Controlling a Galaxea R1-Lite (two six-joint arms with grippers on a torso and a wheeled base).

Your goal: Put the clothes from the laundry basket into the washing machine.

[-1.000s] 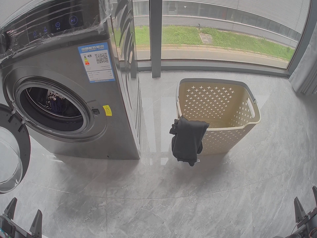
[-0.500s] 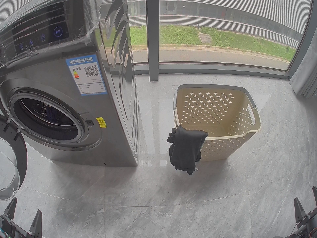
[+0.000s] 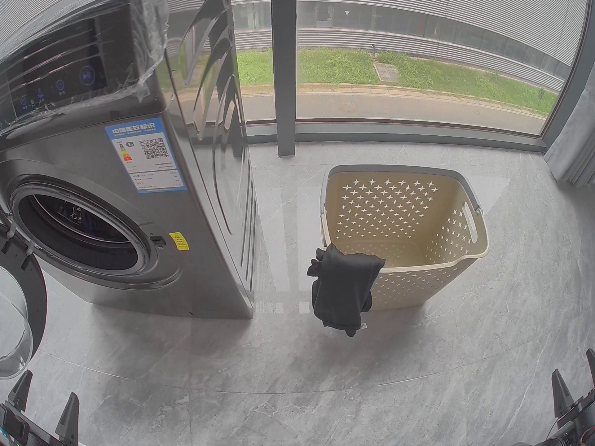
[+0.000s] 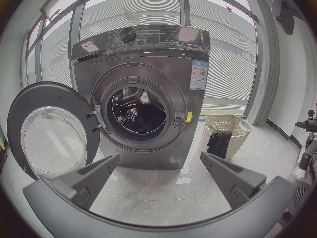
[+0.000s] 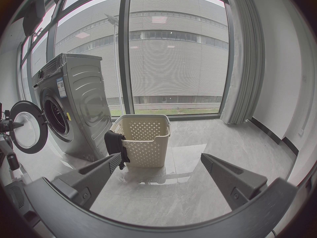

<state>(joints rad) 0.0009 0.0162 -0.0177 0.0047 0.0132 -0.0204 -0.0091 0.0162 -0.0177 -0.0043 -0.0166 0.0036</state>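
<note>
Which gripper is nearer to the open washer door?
Left. The left gripper is just in front of the door; the right gripper is far off to the robot's right.

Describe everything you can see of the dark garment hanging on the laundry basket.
The dark garment is charcoal-grey, soft-looking cloth, bunched at the top and creased lower down. It is draped over the rim of the cream, star-perforated laundry basket, at the front corner nearest the washing machine. Most of it hangs down the outer wall towards the grey floor; whether its lower end touches the floor cannot be told. Only the basket is seen touching it.
</note>
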